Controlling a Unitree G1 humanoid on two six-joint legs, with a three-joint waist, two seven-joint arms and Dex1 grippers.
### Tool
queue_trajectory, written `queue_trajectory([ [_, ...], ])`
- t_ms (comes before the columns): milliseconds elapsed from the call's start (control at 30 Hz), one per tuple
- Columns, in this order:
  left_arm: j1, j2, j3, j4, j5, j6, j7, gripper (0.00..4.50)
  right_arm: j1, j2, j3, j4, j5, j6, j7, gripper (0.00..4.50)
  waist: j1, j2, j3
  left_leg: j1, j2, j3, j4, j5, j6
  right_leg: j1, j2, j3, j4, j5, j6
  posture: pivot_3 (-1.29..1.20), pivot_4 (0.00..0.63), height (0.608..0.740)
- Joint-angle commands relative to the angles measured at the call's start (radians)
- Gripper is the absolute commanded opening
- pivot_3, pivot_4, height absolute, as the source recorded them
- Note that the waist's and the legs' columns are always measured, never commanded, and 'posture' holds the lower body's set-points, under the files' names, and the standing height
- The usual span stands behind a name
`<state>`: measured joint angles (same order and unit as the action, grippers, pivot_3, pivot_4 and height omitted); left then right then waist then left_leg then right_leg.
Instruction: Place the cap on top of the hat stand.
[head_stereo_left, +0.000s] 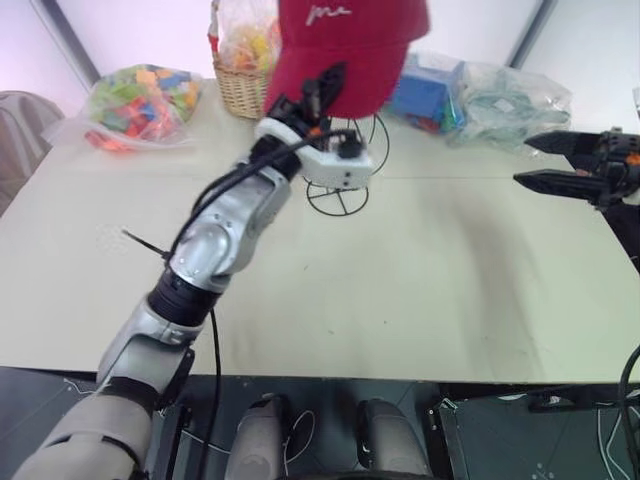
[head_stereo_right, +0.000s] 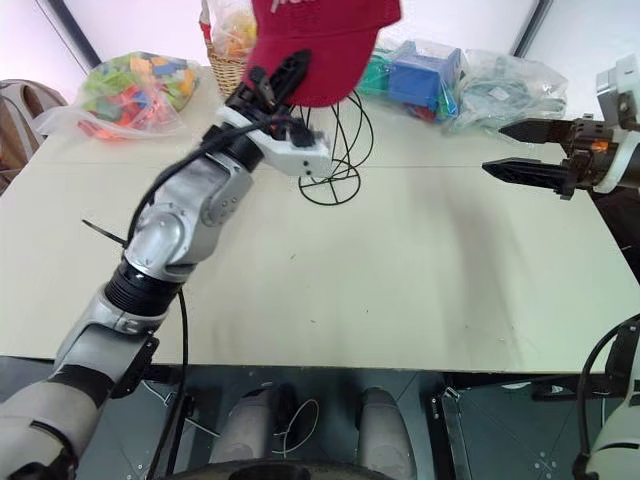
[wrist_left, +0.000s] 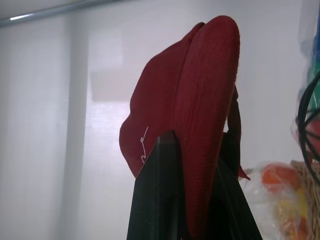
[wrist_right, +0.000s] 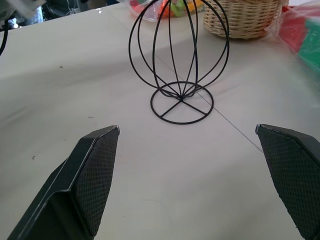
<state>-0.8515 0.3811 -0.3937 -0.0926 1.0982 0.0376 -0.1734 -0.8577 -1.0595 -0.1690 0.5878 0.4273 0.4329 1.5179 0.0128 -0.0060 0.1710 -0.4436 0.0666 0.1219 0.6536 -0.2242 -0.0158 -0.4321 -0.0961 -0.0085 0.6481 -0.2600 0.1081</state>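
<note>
The dark red cap (head_stereo_left: 345, 50) with white cursive stitching hangs in the air above the middle of the table, brim toward me. My left gripper (head_stereo_left: 325, 85) is shut on its lower edge, and the left wrist view shows the cap (wrist_left: 195, 115) pinched between the black fingers (wrist_left: 160, 200). Just under and behind the cap stands the black wire hat stand (wrist_right: 179, 55), its round base (head_stereo_left: 337, 199) on the table. My right gripper (head_stereo_left: 535, 160) is open at the table's right side, pointing left toward the stand, with nothing between its fingers.
A wicker basket (head_stereo_left: 240, 88) with a bag of colourful pieces sits right behind the stand. A bag of colourful blocks (head_stereo_left: 140, 103) lies at the back left. Blue boxes and clear bags (head_stereo_left: 470, 95) lie at the back right. A black cable tie (head_stereo_left: 145, 243) sticks out from my left arm.
</note>
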Motion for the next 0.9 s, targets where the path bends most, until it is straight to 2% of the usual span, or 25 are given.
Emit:
queue_trajectory([
  [33,0.021,-0.015,-0.045,0.016,0.070,0.020,-0.002,0.03,0.002,-0.006,-0.046,-0.051,0.030,0.005,-0.012,4.50,-0.002,0.000,0.000,0.000,0.000,0.000,0.000,0.000,0.000,0.000,0.000,0.000,0.000,0.000,0.000,0.00,0.150,0.740],
  [233,0.047,-0.024,-0.077,0.026,0.143,0.045,-0.024,0.03,0.021,-0.001,-0.060,-0.079,0.050,0.024,-0.029,4.50,0.000,0.000,0.000,0.000,0.000,-0.001,0.000,0.000,0.000,0.000,0.000,0.000,0.000,0.000,0.000,0.00,0.150,0.740],
  [533,0.117,-0.005,-0.114,0.052,0.166,0.050,-0.117,0.03,0.056,0.010,-0.082,-0.101,0.074,0.033,-0.056,4.50,-0.001,0.000,0.000,0.000,0.000,-0.001,0.000,0.000,0.001,0.000,0.000,0.000,0.000,0.000,0.000,0.00,0.150,0.740],
  [733,0.142,-0.041,-0.158,0.046,0.198,0.055,-0.184,0.03,0.071,0.016,-0.089,-0.120,0.089,0.040,-0.073,4.50,0.000,0.000,0.000,0.001,0.000,-0.002,0.000,-0.001,0.001,0.001,0.000,0.000,0.001,0.000,0.000,0.00,0.150,0.740],
  [900,0.156,-0.068,-0.172,0.047,0.189,0.044,-0.237,0.03,0.079,0.014,-0.092,-0.128,0.098,0.045,-0.083,4.50,0.001,0.001,-0.001,0.001,0.000,-0.003,0.007,-0.005,0.009,0.004,0.000,0.000,0.001,0.000,0.000,0.00,0.150,0.740],
])
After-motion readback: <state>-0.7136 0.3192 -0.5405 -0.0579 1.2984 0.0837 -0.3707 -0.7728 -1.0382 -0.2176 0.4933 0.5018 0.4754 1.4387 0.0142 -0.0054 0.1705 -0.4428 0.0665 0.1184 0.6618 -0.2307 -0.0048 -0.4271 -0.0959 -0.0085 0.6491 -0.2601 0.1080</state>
